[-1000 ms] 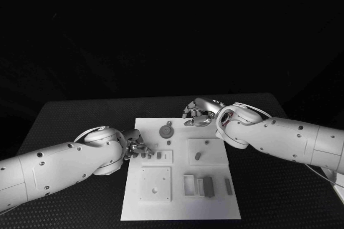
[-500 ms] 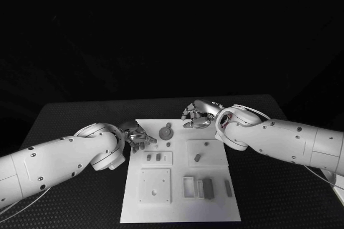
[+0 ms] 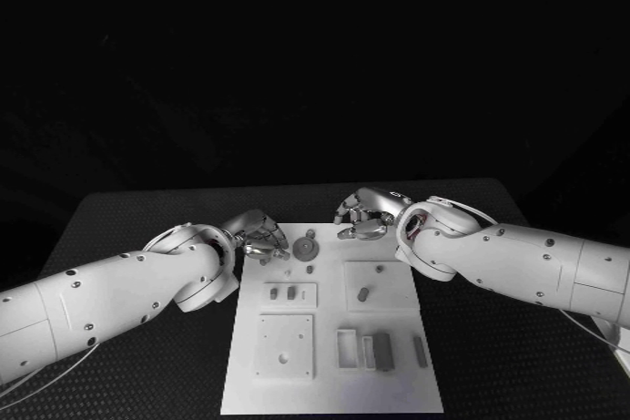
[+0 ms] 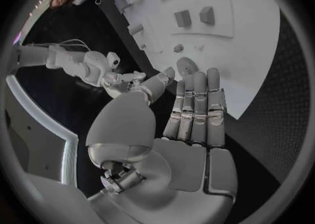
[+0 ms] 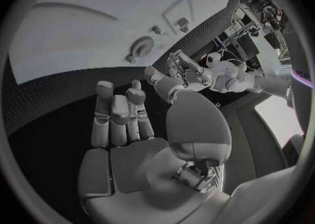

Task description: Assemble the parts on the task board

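The white task board (image 3: 335, 388) lies in the middle of the black table. A grey gear (image 3: 305, 249) sits near its far edge, also seen as the gear (image 4: 187, 66) and the gear (image 5: 139, 47) in the wrist views. My left hand (image 3: 259, 238) hovers at the board's far left corner, just left of the gear, fingers straight and empty (image 4: 197, 114). My right hand (image 3: 365, 212) hangs over the far edge, right of the gear, holding nothing (image 5: 121, 114). Two small grey blocks (image 3: 282, 293) stand in a raised plate. A grey peg (image 3: 361, 294) lies on another.
Nearer the robot, the board carries a square plate with a hole (image 3: 285, 345), a white frame (image 3: 347, 345), a grey block (image 3: 382, 350) and a slim grey bar (image 3: 421, 348). Black table mat (image 3: 131, 229) surrounds the board.
My left hand has moved away from the two small blocks toward the board's far left corner, beside the gear. The right hand has stayed about where it was.
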`<state>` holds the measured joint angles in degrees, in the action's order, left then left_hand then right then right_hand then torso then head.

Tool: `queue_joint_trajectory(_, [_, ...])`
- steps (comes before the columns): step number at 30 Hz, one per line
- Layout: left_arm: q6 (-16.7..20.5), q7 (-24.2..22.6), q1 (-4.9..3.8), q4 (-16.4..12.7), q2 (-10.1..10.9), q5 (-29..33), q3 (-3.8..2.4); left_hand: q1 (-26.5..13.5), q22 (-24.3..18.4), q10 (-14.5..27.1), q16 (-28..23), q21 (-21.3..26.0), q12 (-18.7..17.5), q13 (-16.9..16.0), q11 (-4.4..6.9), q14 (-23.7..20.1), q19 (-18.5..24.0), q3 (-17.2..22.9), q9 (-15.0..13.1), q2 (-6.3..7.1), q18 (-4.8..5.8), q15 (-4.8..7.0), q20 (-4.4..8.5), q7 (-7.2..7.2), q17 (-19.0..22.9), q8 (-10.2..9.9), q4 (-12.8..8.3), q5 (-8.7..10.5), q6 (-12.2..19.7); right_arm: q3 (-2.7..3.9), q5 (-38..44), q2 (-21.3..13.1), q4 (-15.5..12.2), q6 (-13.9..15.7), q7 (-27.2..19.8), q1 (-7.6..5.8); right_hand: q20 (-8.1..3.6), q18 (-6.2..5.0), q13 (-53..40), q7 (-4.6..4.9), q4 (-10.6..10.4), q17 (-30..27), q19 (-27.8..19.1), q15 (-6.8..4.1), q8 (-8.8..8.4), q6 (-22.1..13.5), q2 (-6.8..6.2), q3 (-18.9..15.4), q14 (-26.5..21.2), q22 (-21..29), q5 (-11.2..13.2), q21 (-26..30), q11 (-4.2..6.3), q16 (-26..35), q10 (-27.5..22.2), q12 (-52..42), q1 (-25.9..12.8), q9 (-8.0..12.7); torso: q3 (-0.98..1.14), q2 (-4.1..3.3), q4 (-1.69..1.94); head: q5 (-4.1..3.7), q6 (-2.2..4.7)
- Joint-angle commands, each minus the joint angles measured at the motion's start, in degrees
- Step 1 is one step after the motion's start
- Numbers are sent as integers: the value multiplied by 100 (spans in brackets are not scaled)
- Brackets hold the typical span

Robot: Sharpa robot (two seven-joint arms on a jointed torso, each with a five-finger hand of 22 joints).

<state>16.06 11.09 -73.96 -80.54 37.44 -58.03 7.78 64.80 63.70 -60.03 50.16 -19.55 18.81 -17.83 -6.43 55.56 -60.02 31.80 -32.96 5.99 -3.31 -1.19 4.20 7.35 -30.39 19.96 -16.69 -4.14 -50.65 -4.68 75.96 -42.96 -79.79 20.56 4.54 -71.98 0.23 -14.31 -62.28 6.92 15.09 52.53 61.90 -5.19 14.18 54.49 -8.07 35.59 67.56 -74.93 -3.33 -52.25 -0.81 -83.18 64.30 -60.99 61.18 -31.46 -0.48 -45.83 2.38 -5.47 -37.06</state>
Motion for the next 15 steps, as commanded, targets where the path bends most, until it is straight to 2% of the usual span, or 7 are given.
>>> queue_joint_trajectory(1, [305,-854,0,58,-116,-1492,37,56,17,-64,41,-34,-170,99,0,71,-92,-76,74,83,-85,34,44,5,-39,-67,8,52,34,2,-30,7,38,83,-103,3,3,-69,13,35,14,-7,-19,3,-27,-2,-30,19,-54,-78,8,22,-2,41,-27,38,-30,7,2,-4,-5,15,34])
queue_joint_trajectory(2, [345,-888,0,78,-154,-1706,55,79,13,-66,36,-27,-246,139,-6,71,-106,-33,100,151,-77,32,47,8,-46,-89,34,68,26,2,-55,12,52,105,-115,3,6,-69,32,35,10,-9,-20,3,-29,-6,-31,20,-56,-78,8,25,-2,45,-31,61,-34,7,5,-4,-5,16,37])
queue_joint_trajectory(5, [364,-940,1,155,-271,-2134,103,81,3,-52,2,10,-403,218,-9,32,-80,13,149,240,-57,19,42,-17,-50,-133,41,94,22,2,-103,23,79,131,-143,3,12,-69,134,31,4,-20,-27,-2,-31,-12,-36,25,-60,-77,8,35,3,63,-12,155,-36,3,8,-6,-11,20,49])
queue_joint_trajectory(10, [387,-1024,4,269,-438,-2557,175,67,0,-112,-40,46,-511,272,-18,-18,-47,28,185,299,-45,-2,28,-22,-52,-153,53,96,-19,2,-235,46,150,210,-212,3,61,-69,258,43,15,-97,-159,8,-48,-48,-38,45,-173,-51,11,138,-10,213,-84,295,-46,2,12,-7,-27,27,55])
queue_joint_trajectory(13, [260,-1022,7,296,-519,-2791,191,65,6,-207,-46,55,-541,286,-4,-20,-48,37,196,310,-46,-4,25,-16,-62,-142,60,95,-85,2,-407,47,198,323,-296,3,85,-69,294,49,27,-129,-186,10,-58,-69,-34,47,-194,-45,8,167,-13,259,-109,329,-39,3,15,-9,-28,27,54])
queue_joint_trajectory(15, [193,-1015,9,343,-585,-2912,216,62,13,-365,-50,61,-517,274,17,-24,-47,41,199,308,-47,-4,24,-13,-70,-120,62,96,-164,3,-537,49,220,389,-361,3,170,-51,476,76,49,-240,-394,46,-88,-135,-28,76,-370,0,10,330,-48,476,-272,559,-52,7,15,-12,-33,19,52])
